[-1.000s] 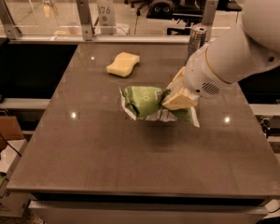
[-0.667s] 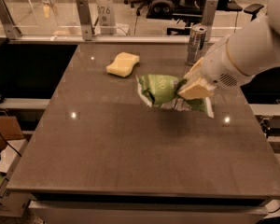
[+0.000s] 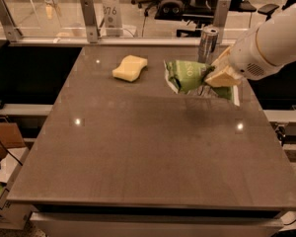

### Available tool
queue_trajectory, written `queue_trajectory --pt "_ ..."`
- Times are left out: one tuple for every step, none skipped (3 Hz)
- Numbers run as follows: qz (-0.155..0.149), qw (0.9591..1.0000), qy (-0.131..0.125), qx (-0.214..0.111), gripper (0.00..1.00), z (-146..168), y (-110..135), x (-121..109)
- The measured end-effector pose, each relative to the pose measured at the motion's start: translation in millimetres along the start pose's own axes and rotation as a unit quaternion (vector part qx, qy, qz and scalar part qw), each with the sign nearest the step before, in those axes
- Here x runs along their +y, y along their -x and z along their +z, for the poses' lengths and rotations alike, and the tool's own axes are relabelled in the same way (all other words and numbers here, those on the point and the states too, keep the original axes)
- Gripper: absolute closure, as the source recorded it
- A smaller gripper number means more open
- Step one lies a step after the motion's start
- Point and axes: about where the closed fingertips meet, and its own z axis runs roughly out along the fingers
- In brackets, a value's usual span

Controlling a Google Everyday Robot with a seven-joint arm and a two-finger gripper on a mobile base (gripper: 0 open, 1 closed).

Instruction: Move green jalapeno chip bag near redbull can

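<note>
Across most of the view, a dark brown tabletop (image 3: 138,147) with a few glints of light, backed by a glass rail (image 3: 49,14) on metal posts. Reaching in from the right edge, a thick white arm (image 3: 274,43). Pinched near its middle in the gripper (image 3: 211,77), the green jalapeno chip bag (image 3: 186,75), crumpled, tilted and lifted clear of the tabletop (shadow on the surface just below). Beige fingers (image 3: 222,77) closed tight on the foil. Left of the bag and apart from it, a pale yellow sponge (image 3: 130,67) lying flat. Just behind the bag's upper right corner, near the table's far edge, the redbull can (image 3: 207,39), upright.
</note>
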Motion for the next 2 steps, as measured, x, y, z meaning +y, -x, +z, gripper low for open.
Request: queue_trajectory --pt "-0.015 0.9995 -0.026 0.012 1.0 7.5 -13.1 -24.1" --pt "-0.029 0.9982 -0.047 0.023 1.0 17.0 -31.1 -49.0"
